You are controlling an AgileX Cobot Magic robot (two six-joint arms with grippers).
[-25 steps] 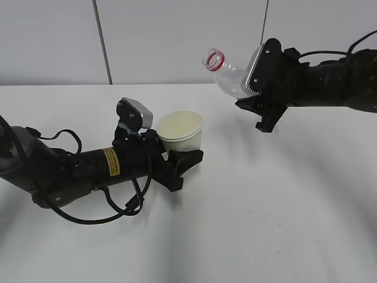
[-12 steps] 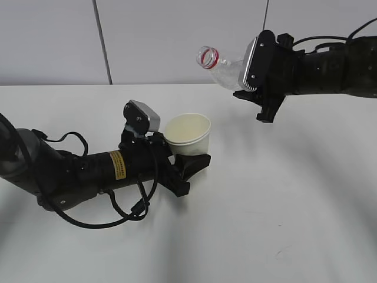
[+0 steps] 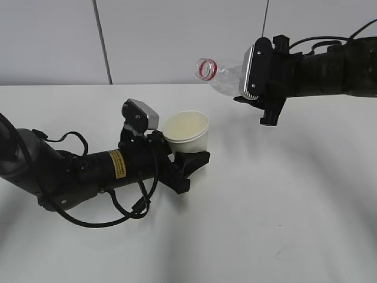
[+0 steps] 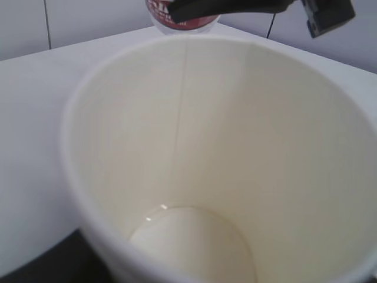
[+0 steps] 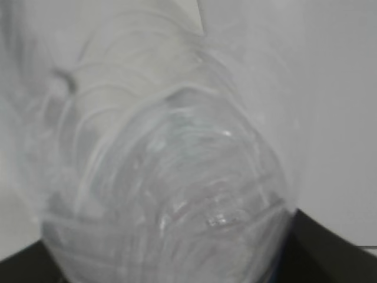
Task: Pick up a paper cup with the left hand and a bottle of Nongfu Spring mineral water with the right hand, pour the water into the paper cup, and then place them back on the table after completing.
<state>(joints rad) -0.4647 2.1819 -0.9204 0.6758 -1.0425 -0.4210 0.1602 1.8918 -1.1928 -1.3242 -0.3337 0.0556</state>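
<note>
Bottle (image 3: 227, 79) mouth sits above and just right of the paper cup (image 3: 186, 131), its long axis nearly level, neck pointing left; the right hand (image 3: 259, 88) grips its body in the air, and the left hand (image 3: 182, 162) clasps the cup, tilted, near the table (image 3: 283, 206). Clear plastic, red neck ring, uncapped; no stream shows, and the cream interior looks dry

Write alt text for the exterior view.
The left gripper holds a paper cup just above the white table, while the right gripper holds an uncapped clear bottle tilted, mouth above and just right of the cup. No stream is visible.
</note>
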